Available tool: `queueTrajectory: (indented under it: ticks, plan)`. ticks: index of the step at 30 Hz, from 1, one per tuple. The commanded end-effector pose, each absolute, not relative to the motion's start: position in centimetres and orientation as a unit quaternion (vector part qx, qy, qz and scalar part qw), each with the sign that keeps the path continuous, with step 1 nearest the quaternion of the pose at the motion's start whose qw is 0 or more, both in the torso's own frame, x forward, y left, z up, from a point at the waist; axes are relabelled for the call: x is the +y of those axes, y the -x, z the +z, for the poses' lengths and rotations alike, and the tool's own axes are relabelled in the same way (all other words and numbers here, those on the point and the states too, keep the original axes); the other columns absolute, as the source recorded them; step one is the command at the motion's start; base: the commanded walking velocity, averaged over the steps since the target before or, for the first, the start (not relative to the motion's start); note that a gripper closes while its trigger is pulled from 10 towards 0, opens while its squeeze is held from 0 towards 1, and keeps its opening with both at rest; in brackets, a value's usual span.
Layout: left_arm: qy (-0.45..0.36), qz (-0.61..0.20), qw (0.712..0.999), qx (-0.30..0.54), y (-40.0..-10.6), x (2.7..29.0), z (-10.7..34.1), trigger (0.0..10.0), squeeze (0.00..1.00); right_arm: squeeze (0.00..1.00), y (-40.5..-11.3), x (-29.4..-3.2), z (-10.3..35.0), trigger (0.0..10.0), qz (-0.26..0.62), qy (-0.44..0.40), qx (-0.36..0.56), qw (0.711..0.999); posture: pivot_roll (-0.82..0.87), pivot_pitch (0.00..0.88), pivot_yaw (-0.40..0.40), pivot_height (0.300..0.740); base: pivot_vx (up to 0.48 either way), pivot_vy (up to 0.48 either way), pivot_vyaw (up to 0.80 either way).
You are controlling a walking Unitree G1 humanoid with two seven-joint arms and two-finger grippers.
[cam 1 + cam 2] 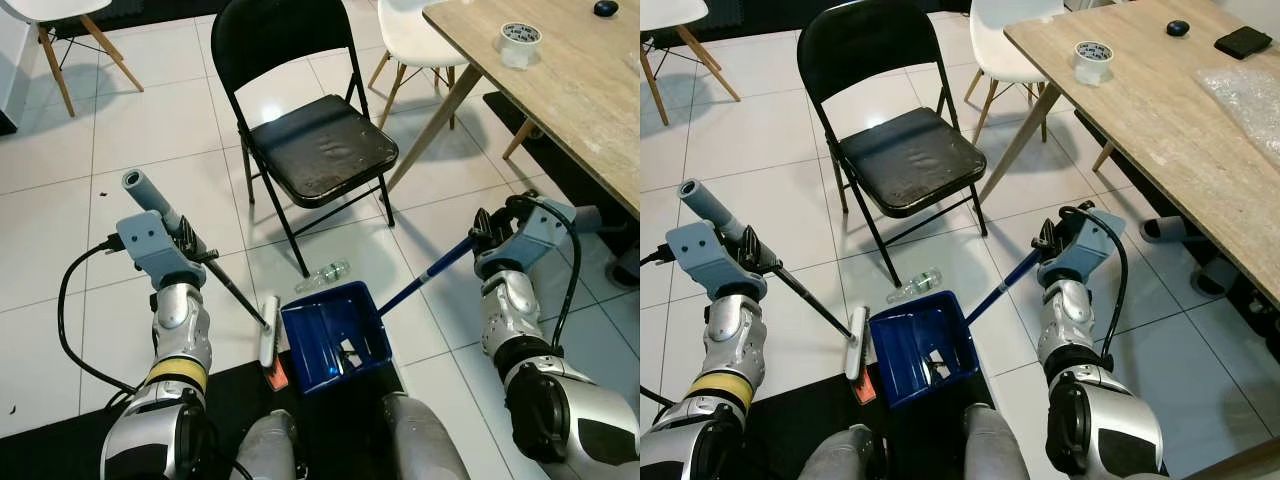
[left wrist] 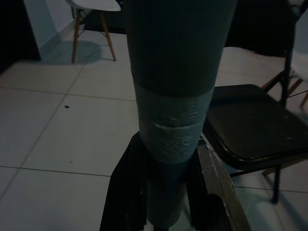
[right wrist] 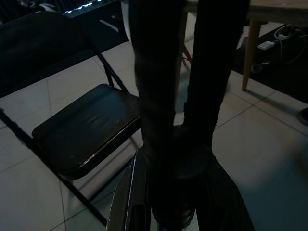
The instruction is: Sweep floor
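My left gripper [image 1: 190,245] is shut on the brush's handle [image 1: 150,192], which is wrapped in grey foam [image 2: 173,130]. Its black shaft slants down to the white brush head [image 1: 268,330], which rests on the tile beside the blue dustpan [image 1: 335,338]. My right gripper [image 1: 482,240] is shut on the dustpan's blue handle [image 1: 420,282]. The dustpan sits on the floor in front of my legs with a few pale scraps inside. A clear plastic bottle [image 1: 322,274] lies on the tile just beyond the pan. A small orange piece [image 1: 277,376] lies near the brush head.
A black folding chair [image 1: 320,150] stands straight ahead, close behind the bottle. A wooden table [image 1: 580,100] with a tape roll [image 1: 520,43] runs along the right. White chairs [image 1: 415,40] stand further back. A black mat [image 1: 60,440] lies under my feet.
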State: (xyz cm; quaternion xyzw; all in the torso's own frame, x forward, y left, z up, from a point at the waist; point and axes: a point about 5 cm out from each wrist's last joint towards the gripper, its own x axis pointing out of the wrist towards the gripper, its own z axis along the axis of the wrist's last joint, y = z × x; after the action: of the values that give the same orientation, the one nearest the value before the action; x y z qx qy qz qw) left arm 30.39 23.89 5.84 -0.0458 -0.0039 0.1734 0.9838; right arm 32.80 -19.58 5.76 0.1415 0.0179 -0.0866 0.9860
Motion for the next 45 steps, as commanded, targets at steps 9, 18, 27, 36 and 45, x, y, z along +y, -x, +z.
queueTrajectory:
  ticks: [9, 18, 27, 36, 45]
  plan:
    - [0.030, 0.199, 0.979, -0.035, -31.3, 25.1, 7.8, 10.0, 0.00, 0.00, -33.9, -18.3, 6.9, 10.0, -0.060, -0.132, 0.010, 0.989, 0.05, 0.070, -0.028, 0.740, 0.000, 0.000, 0.18]
    - [0.017, 0.168, 0.985, -0.036, -31.1, 25.1, 8.0, 10.0, 0.00, 0.00, -34.2, -18.2, 7.3, 10.0, -0.054, -0.129, 0.008, 0.990, 0.04, 0.093, -0.043, 0.740, 0.000, 0.000, 0.80]
    - [0.063, 0.198, 0.975, -0.082, -30.3, 26.4, 8.8, 10.0, 0.00, 0.00, -34.9, -18.6, 8.3, 10.0, -0.042, -0.142, 0.002, 0.989, 0.04, 0.099, -0.065, 0.740, 0.000, 0.000, 0.80]
    - [0.046, 0.223, 0.972, -0.051, -29.7, 26.8, 8.0, 10.0, 0.00, 0.00, -35.3, -18.3, 8.8, 10.0, -0.027, -0.151, -0.003, 0.988, 0.05, 0.090, -0.085, 0.740, 0.000, 0.000, 0.80]
    - [0.084, 0.256, 0.963, -0.024, -29.0, 27.2, 7.0, 10.0, 0.00, 0.00, -35.7, -18.3, 9.5, 10.0, -0.025, -0.160, -0.012, 0.987, 0.06, 0.109, -0.082, 0.740, 0.000, 0.000, 0.80]
